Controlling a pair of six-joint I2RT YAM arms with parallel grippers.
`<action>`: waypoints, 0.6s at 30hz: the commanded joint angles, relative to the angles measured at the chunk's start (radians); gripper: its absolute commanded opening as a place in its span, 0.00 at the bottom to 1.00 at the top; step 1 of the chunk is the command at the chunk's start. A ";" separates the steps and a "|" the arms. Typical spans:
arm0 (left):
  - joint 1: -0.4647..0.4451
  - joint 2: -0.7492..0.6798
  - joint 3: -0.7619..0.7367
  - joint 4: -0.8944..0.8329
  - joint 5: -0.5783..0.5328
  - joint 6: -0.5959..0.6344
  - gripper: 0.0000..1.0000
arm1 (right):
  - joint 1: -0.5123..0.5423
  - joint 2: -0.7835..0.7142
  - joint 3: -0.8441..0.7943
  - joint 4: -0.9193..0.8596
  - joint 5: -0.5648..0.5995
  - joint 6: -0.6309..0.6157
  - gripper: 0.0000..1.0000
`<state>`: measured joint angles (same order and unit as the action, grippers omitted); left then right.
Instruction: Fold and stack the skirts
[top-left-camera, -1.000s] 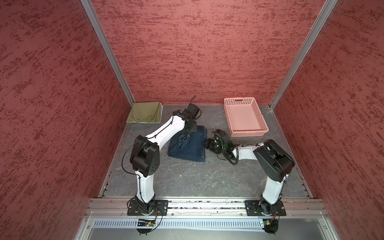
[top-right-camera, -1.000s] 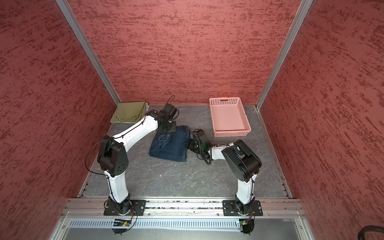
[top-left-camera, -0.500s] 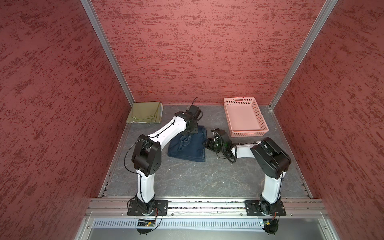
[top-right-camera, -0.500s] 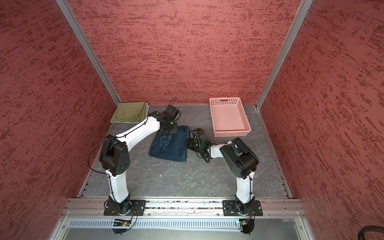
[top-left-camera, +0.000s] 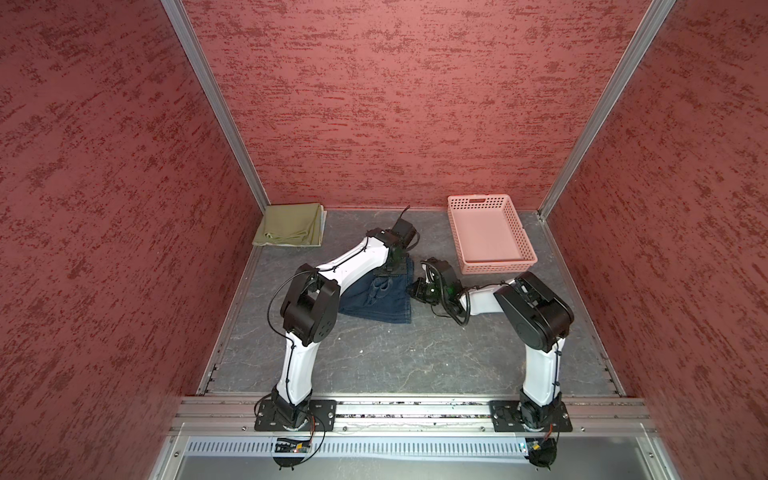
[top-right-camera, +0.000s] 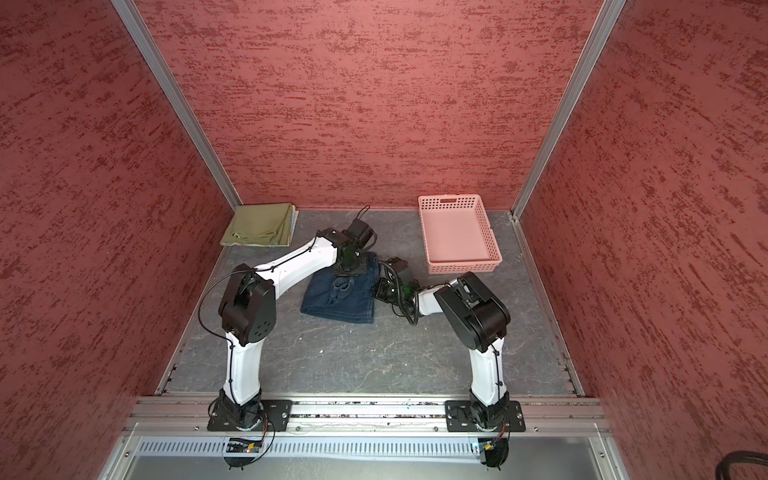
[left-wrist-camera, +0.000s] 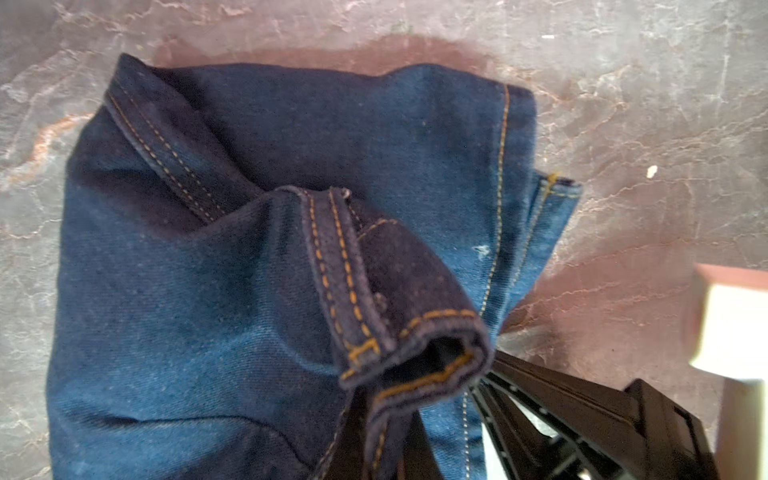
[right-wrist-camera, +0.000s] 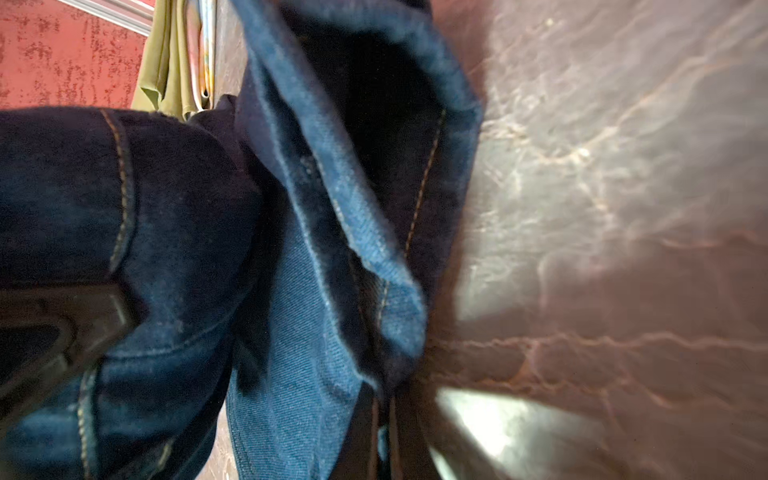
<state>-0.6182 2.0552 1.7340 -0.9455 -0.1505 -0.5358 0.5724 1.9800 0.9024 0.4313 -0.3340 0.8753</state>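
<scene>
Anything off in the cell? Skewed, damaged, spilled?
Nothing spilled or damaged. Only the denim skirt looks untidy: its fold is rumpled, one stitched corner pulled up by the shut left gripper, its layers gaping where the right gripper pinches its edge. The olive skirt lies neatly folded.

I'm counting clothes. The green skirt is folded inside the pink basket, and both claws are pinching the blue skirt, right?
Not inside the pink basket: both top views show the green skirt folded on the table in the far left corner. The left gripper and right gripper do pinch the blue skirt.
</scene>
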 joint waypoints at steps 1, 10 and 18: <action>-0.022 0.019 0.036 -0.007 0.037 -0.031 0.00 | 0.001 0.054 -0.005 -0.065 -0.007 0.016 0.00; -0.046 0.037 0.058 -0.006 0.046 -0.051 0.00 | 0.001 0.057 -0.014 -0.049 -0.013 0.017 0.00; -0.060 0.079 0.055 0.014 0.066 -0.072 0.00 | -0.001 0.020 -0.049 -0.040 -0.001 0.023 0.00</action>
<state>-0.6624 2.1014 1.7752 -0.9482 -0.1303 -0.5838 0.5720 1.9934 0.8948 0.4755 -0.3519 0.8825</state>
